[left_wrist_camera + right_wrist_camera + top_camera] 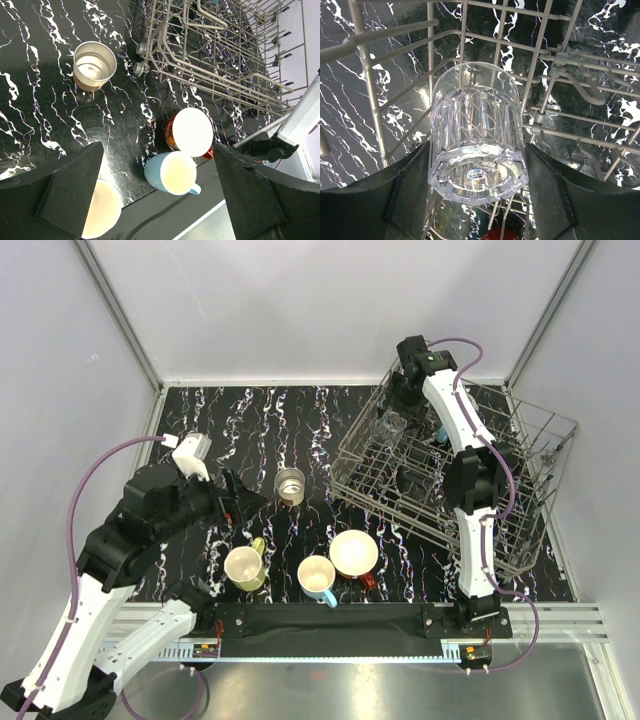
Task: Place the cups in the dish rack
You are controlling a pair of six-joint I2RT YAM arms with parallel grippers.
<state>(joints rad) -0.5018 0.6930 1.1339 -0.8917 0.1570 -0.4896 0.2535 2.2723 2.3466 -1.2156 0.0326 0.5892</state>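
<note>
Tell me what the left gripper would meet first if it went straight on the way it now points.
Probably the dish rack, which lies ahead of the open left gripper in the top external view; the mugs stand well below its path. Depth is unclear.

The place is a robotics lab test cell, not a home kitchen. Plain pale panel walls (330, 300) close it in on three sides, held by bare aluminium struts (118, 310) at the corners. Two white-and-black robot arms, the left arm (120, 540) and the right arm (465, 440), are bolted to a black rail (330, 618) at the near edge of a black, white-veined tabletop (300, 420). Purple cables (95, 475) loop from them. The only domestic things look like props: a wire dish rack (520, 420), a few cups (353, 552) and a clear tumbler (477, 145).
</note>
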